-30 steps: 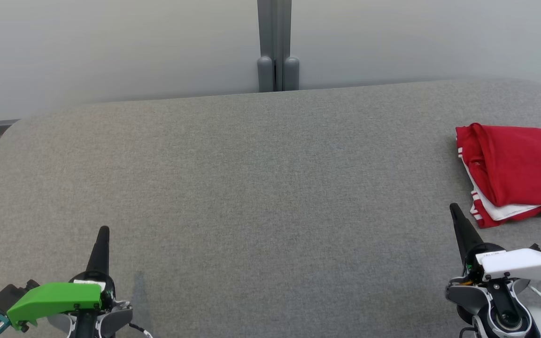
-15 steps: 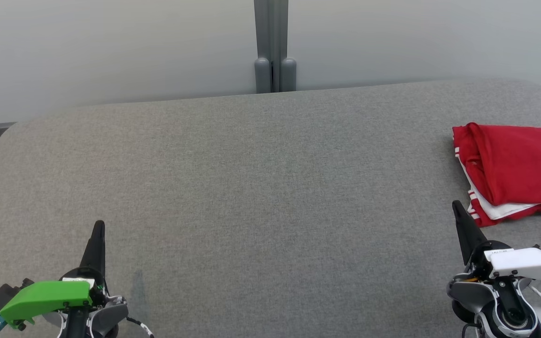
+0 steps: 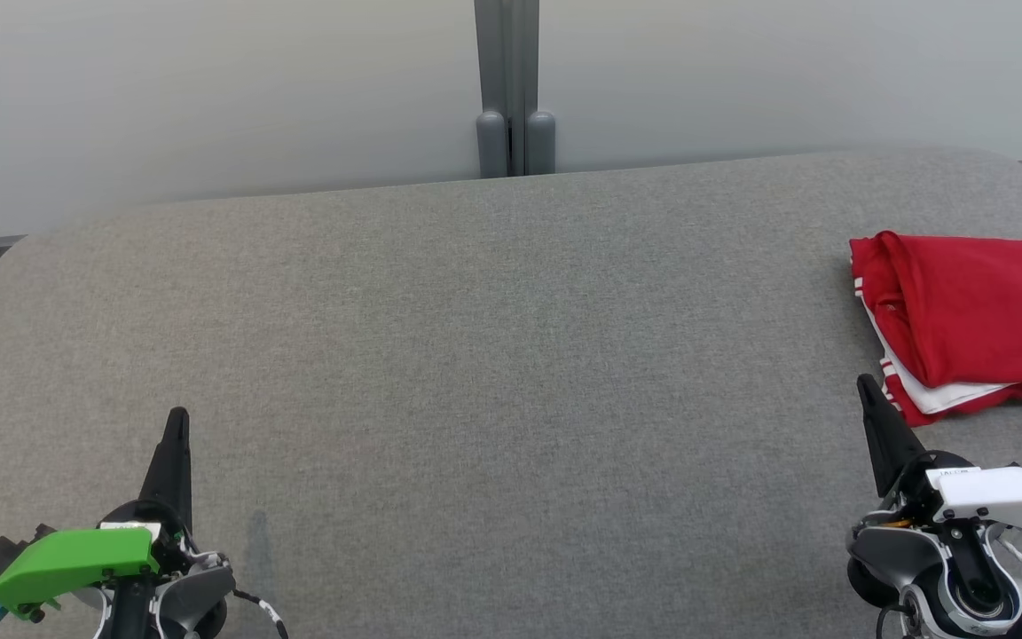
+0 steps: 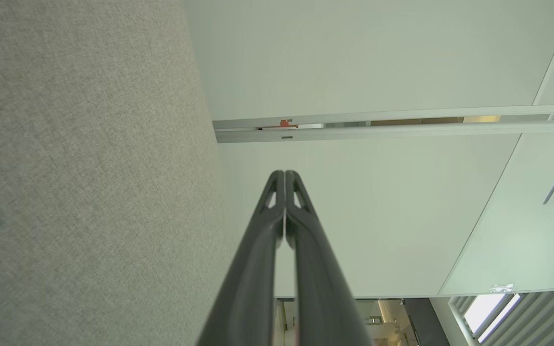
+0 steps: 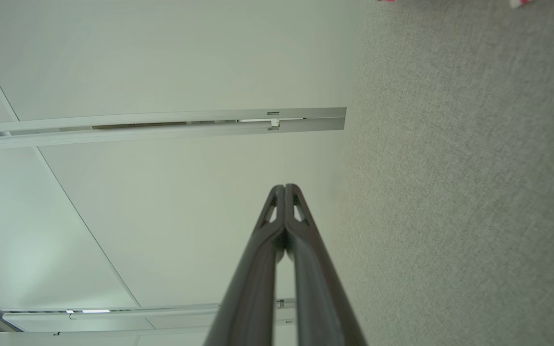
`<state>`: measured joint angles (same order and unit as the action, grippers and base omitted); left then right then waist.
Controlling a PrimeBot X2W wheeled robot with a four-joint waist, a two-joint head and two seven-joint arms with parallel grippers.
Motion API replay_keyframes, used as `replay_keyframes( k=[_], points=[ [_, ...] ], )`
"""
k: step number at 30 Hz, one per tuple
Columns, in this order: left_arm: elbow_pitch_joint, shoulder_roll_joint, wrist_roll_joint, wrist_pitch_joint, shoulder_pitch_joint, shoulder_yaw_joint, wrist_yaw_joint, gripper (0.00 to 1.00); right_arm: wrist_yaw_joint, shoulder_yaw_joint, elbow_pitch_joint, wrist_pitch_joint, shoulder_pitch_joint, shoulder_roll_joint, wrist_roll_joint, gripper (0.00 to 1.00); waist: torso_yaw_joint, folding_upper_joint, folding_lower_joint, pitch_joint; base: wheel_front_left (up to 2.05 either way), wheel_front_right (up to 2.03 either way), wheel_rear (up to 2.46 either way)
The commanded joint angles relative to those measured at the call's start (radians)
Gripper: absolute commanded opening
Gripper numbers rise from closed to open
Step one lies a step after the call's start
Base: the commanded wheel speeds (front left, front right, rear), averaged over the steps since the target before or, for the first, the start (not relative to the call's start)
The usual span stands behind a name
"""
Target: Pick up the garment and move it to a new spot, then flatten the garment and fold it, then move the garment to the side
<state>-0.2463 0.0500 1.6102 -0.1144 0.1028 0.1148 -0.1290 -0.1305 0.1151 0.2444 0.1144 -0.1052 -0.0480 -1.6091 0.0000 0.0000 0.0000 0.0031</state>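
1. Pincer on the left (image 3: 176, 419): its two dark fingers are pressed together into one spike with nothing between them. It hangs low over the near-left part of the grey bench (image 3: 511, 355), well apart from the cloth.
2. Pincer on the right (image 3: 870, 395): likewise closed tight and empty, over the near-right part of the bench. Its tip is just beside the near-left corner of the garment (image 3: 972, 311), and a strip of bare bench seems to lie between them.
3. Where the garment lies: far to the right on the bench, running off the right edge of the head view. It is red with white stripes, stacked in several flat layers, and a white layer peeks out along the near edge.
4. Stage, as I judge it: the cloth looks folded and set aside, so little or nothing of the task seems left.
5. How it should handle: light, soft and limp, with no stiffness of its own. Lifted by one layer, the stack would likely slide open and sag. The fabric looks smooth, so the layers may slip over each other.
6. Where to take hold, if it must be shifted:
   - The rounded fold along the left edge is the thickest part, where all layers meet.
   - A pinch should reach deep enough to catch every layer, the white one too.
   - Two holds spread along one edge would likely keep the fold better than a single corner.
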Motion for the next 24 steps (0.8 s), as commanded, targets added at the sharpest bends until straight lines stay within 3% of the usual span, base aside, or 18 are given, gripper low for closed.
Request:
replay_keyframes(
  k=[1,24],
  points=[
    [0.002,0.000,0.004,-0.003,0.011,0.003,-0.006,0.00,0.000,0.002,0.001,0.003,-0.006,-0.004,-0.005,0.00,0.000,0.0000,0.0000,0.000,0.00,0.00,0.00],
    [0.002,0.000,0.005,-0.003,0.011,0.003,-0.006,0.00,0.000,0.001,0.001,0.003,-0.006,-0.004,-0.006,0.00,0.000,0.0000,0.0000,0.000,0.00,0.00,0.00]
  ],
)
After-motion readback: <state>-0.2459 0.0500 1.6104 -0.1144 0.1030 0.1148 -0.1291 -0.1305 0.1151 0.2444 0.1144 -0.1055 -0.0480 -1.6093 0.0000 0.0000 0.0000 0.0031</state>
